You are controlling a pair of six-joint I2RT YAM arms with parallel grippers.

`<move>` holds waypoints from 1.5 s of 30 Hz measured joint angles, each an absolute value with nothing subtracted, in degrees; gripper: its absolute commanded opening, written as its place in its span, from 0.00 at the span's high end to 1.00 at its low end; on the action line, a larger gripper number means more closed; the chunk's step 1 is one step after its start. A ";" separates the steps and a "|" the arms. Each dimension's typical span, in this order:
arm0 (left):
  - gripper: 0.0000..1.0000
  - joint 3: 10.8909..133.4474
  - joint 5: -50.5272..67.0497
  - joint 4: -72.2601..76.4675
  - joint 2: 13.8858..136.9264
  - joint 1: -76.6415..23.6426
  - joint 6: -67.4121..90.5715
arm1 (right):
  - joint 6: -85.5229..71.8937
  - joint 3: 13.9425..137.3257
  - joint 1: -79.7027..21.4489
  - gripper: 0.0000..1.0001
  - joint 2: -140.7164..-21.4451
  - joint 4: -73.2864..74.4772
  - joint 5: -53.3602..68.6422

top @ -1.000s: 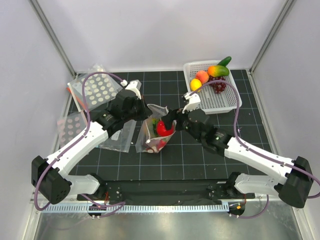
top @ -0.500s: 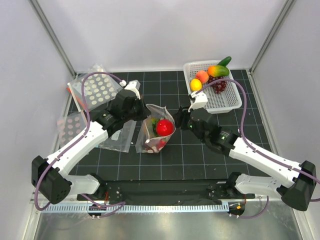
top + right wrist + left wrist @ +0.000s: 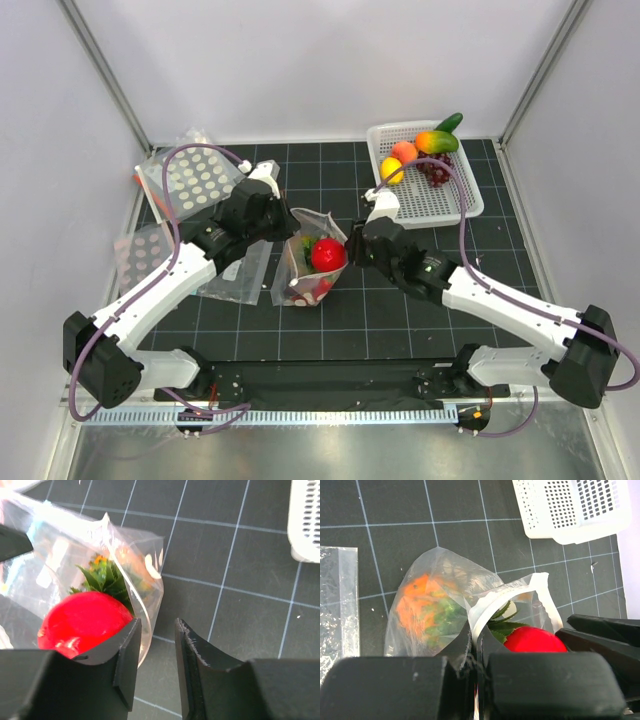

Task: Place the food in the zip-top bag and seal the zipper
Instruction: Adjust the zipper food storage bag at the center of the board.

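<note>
A white basket (image 3: 455, 205) sits at the back right holding a peach (image 3: 404, 152), lemon (image 3: 391, 169), mango (image 3: 437, 141) and dark grapes (image 3: 436, 172). Dotted bags (image 3: 195, 178) lie at the back left, and a flat clear bag (image 3: 235, 272) lies under the left arm. Between them the zip-top bag (image 3: 305, 285) stands mid-table, flanked closely by both arms. Bare black mat (image 3: 330, 325) shows on its near side.

The bag's long axis runs from its near-left base to its mouth at the far right, and the mouth gapes upward. We see the red fruit (image 3: 327, 254) lodged in that mouth, with the pineapple (image 3: 417, 607) deeper in.

The left gripper (image 3: 476, 672) pinches the zipper (image 3: 507, 591) edge. The right gripper (image 3: 156, 650) has its fingers slightly apart on nothing, just beside the bag's wall by the fruit.
</note>
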State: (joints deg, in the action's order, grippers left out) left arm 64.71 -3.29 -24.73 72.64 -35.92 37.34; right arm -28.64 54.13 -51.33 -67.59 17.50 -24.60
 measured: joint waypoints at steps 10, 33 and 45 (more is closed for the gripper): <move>1.00 66.24 -6.55 -27.20 72.51 -36.64 37.04 | -30.11 57.10 -51.33 0.99 -68.84 21.54 -18.37; 1.00 77.67 -8.16 -36.88 78.11 -48.12 34.02 | -29.98 59.24 -51.42 0.99 -56.86 20.60 -16.47; 0.98 77.78 -4.47 -35.40 84.36 -50.19 33.74 | -31.03 51.33 -52.07 0.99 -61.95 9.82 -14.61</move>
State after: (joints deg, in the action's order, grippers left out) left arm 77.78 -4.47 -35.40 84.36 -50.19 33.74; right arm -31.03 51.33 -52.07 -61.95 9.82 -14.61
